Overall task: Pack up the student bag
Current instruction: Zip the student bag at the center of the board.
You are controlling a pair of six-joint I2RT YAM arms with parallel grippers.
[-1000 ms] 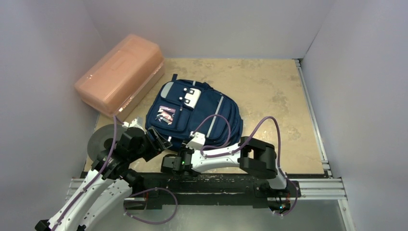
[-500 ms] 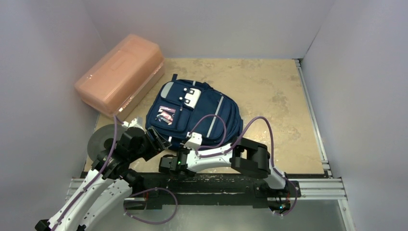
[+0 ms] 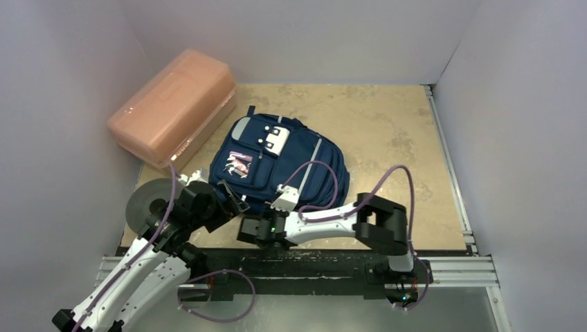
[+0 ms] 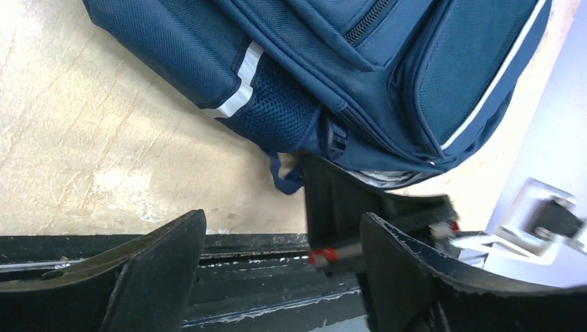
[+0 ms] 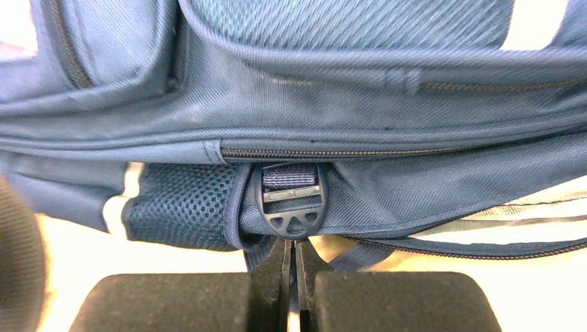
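Nearest us, one black metal rail runs along the table edge, and two white-and-black arms rise from it. The left gripper hovers low over the table. Its two dark, rough-edged fingers are spread apart with nothing between them.

The right gripper sits just beside it, at the near bottom edge of the backpack. Its two blocky matte pads are pressed together right below one black plastic buckle. We cannot tell whether a strap is nipped between them. One mesh pocket sits left of the buckle.

The single backpack lies flat, front up, left of the middle of the beige, marbled table. It is navy woven fabric with pale grey stripes and one white patch.

Left of the backpack's near end lies one flat grey disc. Farthest back, by the left wall, stands one salmon-pink, translucent plastic box with rounded corners, just beside the backpack's far left corner.
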